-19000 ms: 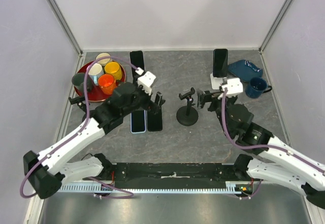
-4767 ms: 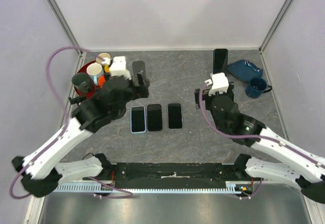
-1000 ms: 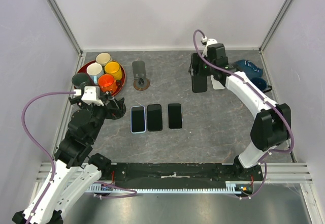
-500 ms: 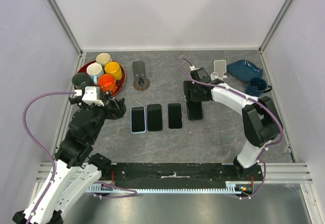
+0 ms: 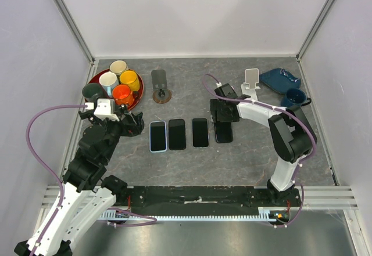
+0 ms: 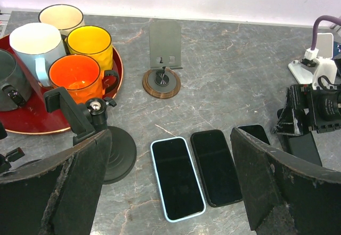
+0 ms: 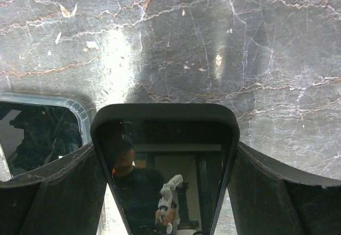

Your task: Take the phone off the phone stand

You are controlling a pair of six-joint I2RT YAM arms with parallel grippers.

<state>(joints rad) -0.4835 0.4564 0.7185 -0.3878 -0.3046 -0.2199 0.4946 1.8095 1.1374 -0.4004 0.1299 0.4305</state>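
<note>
Right gripper has brought the phone off the phone stand down to centre frame, still clamped on it. Placing step; next I let go, lift clear.

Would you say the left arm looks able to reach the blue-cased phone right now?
Probably yes: the left gripper is open, and the blue-cased phone lies flat ahead, uncovered, beside the black phone stand.

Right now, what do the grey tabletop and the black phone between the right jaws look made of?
The grey veined tabletop: likely polished marble-look stone or laminate, showing glare. The black phone: glossy glass face with mirror-like reflections; its rim looks matte plastic.
</note>
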